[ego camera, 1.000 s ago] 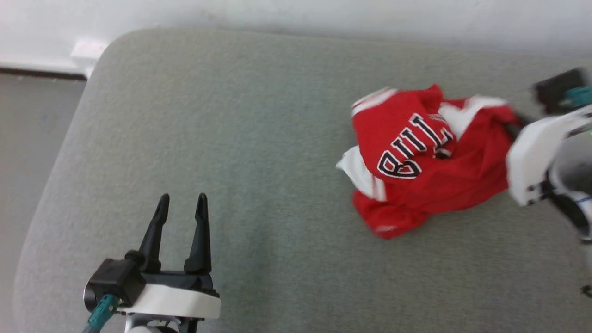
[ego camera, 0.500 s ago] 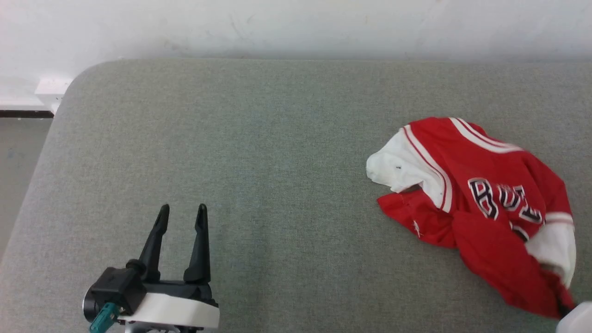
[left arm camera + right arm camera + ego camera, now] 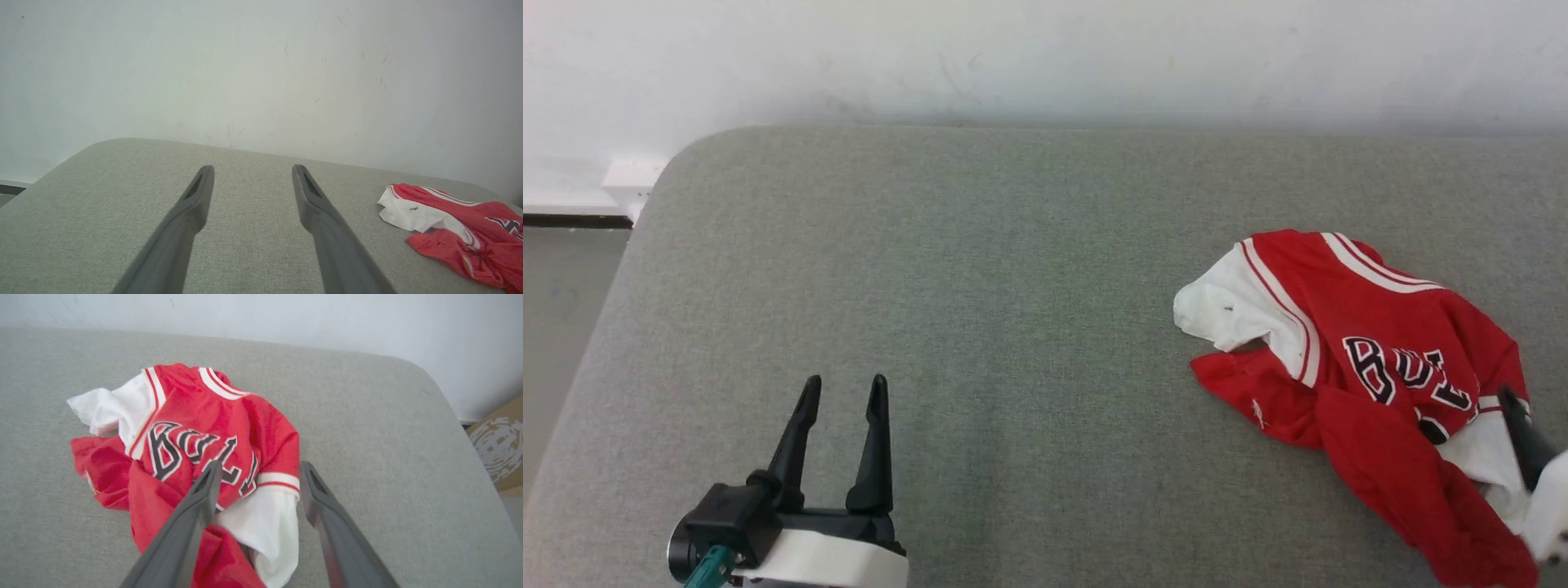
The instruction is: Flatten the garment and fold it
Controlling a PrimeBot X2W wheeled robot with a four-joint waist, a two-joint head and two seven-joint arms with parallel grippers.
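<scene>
1. Lying in a crumpled heap on the right side of the grey padded surface (image 3: 1013, 286), toward its near edge, the garment (image 3: 1380, 310) is neither flattened nor folded.
2. The right gripper (image 3: 259, 469) is over the near-right end of the heap. Its fingers are spread wide and pinch nothing. One white sleeve (image 3: 265, 522) lies between them. In the right wrist view its left finger crosses red cloth; cannot tell whether it touches.
3. Garment look: the red front faces up. The black, white-outlined lettering (image 3: 188, 451) is warped by wrinkles, and "BUL" is readable. A second white sleeve (image 3: 1217, 306) sticks out at the heap's far-left end, edged with red-white striped trim. A bunched red flap trails toward the near edge.
4. The left gripper (image 3: 844, 382) has its fingers apart and is empty. It is over bare surface at the near left, well apart from the garment.
5. The surface has rounded corners, and its far side meets a white wall (image 3: 1045, 57).
6. A cardboard box (image 3: 498, 449) stands beyond the surface's right edge.
</scene>
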